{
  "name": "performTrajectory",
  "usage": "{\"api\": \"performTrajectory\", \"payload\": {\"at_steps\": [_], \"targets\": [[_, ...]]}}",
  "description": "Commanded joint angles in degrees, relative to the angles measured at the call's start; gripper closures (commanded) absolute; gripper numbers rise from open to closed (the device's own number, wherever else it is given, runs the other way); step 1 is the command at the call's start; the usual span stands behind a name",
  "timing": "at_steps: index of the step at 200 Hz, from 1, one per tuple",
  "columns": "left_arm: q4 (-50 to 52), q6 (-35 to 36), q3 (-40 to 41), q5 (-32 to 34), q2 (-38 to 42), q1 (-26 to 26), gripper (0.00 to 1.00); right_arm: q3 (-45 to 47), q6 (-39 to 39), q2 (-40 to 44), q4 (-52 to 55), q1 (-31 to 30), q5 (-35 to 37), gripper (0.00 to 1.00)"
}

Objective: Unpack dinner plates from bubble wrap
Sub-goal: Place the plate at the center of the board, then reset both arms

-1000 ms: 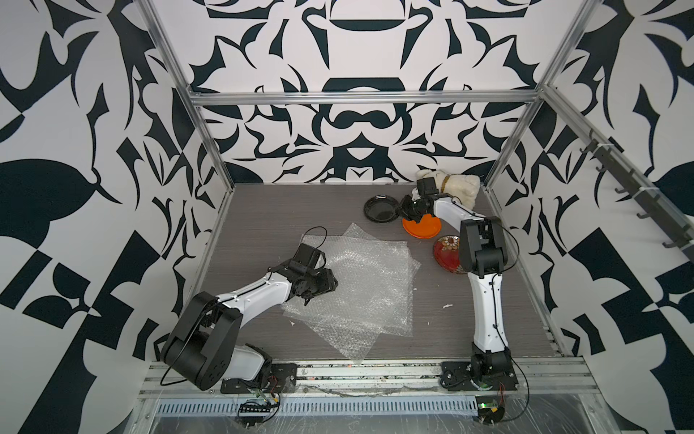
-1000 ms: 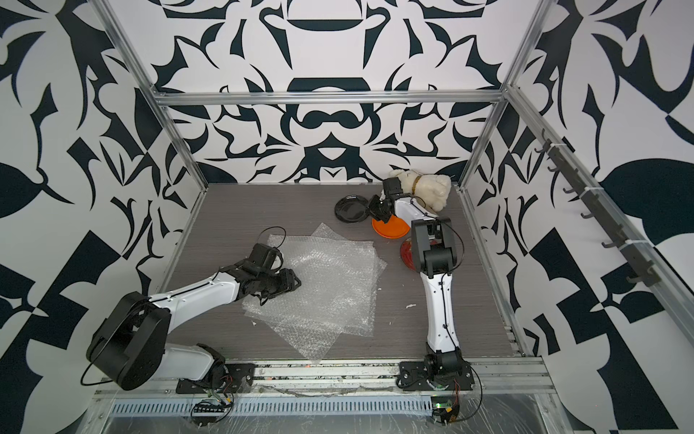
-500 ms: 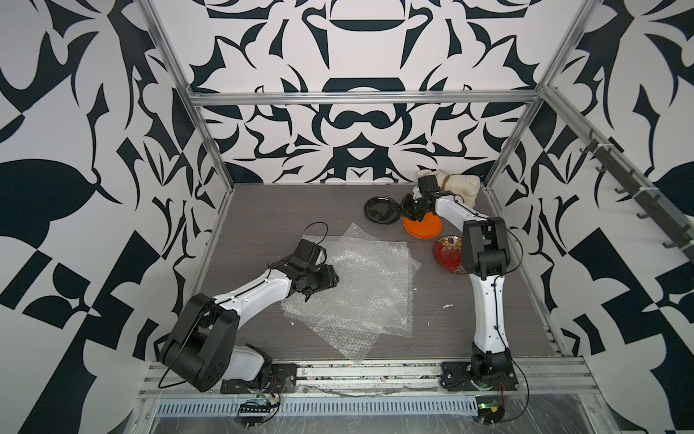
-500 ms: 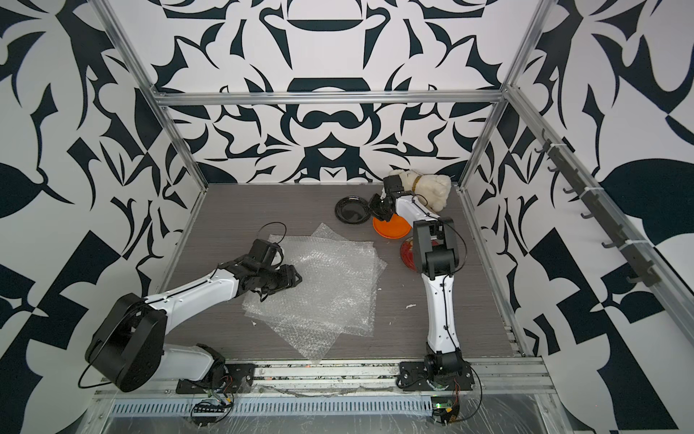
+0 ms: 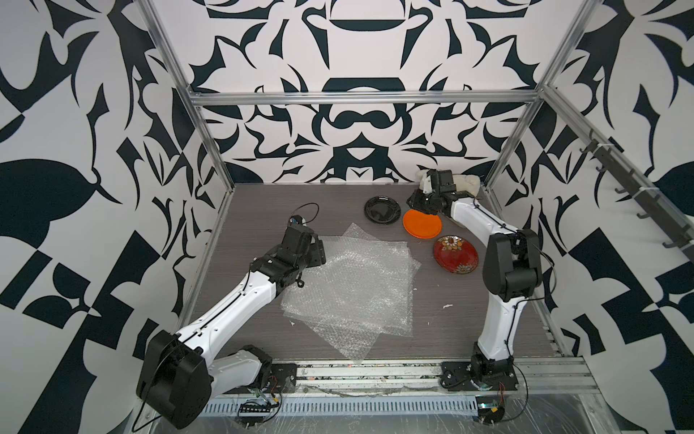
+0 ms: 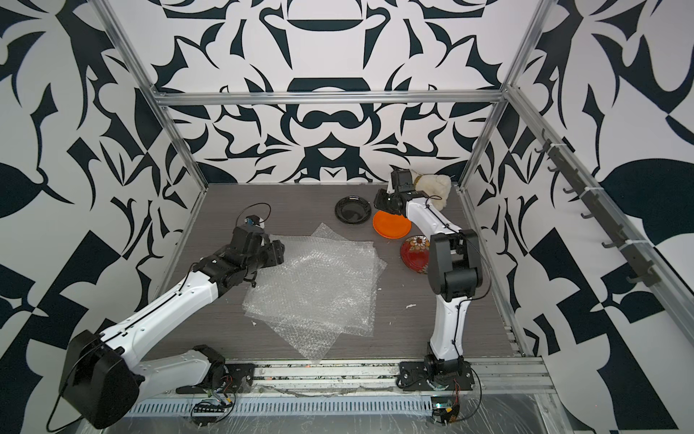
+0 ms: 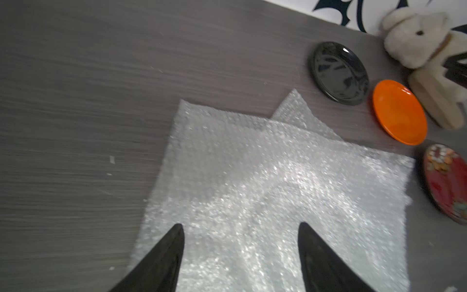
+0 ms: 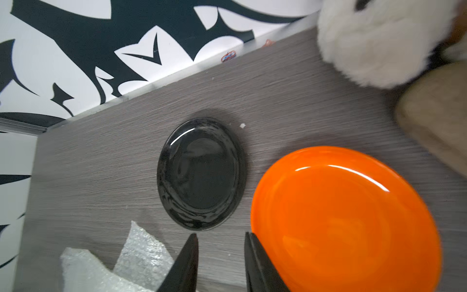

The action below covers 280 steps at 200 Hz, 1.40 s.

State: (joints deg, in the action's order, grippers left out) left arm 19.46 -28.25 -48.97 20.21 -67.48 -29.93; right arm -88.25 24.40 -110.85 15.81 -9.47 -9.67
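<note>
left gripper (image 7: 240, 227): jaws wide, empty, over 9 o'clock edge of bubble wrap (image 5: 356, 285) | wrap: flat, centre | right gripper (image 8: 221, 236): jaws narrow, empty, at rim of orange plate (image 5: 422, 223) | black plate (image 5: 382, 210), orange, red plate (image 5: 455, 255): unwrapped, 1–2 o'clock of wrap

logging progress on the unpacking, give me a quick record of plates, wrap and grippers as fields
black plate: bare on table
orange plate: bare, beside black plate
red floral plate: bare, near orange plate
bubble wrap: flat overlapping sheets, mid-table
left gripper: open, over bubble wrap
right gripper: open, empty, by orange plate's edge
</note>
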Motion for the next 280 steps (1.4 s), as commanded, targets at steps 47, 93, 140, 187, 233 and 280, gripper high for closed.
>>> {"api": "performTrajectory", "payload": {"at_steps": [47, 93, 140, 187, 233, 280], "targets": [[-10.88, 15.84, 6.06, 30.07, 0.87, 4.77, 0.20, 25.44, -11.52, 17.74, -15.85, 0.10, 33.05, 0.64], [-20.24, 18.58, 12.31, 28.67, 0.92, 15.92, 0.04, 39.76, -16.81, 24.91, -25.36, 0.68, 41.62, 0.63], [-32.45, 18.83, 20.01, 16.32, 0.56, 26.60, 0.01, 51.35, -19.58, 29.28, -35.21, 1.04, 42.48, 0.61], [-48.79, 22.33, 27.49, 3.53, -1.39, 31.81, 0.01, 57.57, -19.85, 31.14, -43.12, 1.89, 38.69, 0.60], [-57.81, 23.39, 30.43, -8.59, -2.65, 32.57, 0.01, 60.70, -17.58, 31.51, -47.62, 5.75, 31.36, 0.60], [-69.85, 25.36, 33.32, -15.32, -8.68, 32.61, 0.01, 66.89, -16.27, 33.54, -56.07, 9.38, 24.28, 0.59]]}}
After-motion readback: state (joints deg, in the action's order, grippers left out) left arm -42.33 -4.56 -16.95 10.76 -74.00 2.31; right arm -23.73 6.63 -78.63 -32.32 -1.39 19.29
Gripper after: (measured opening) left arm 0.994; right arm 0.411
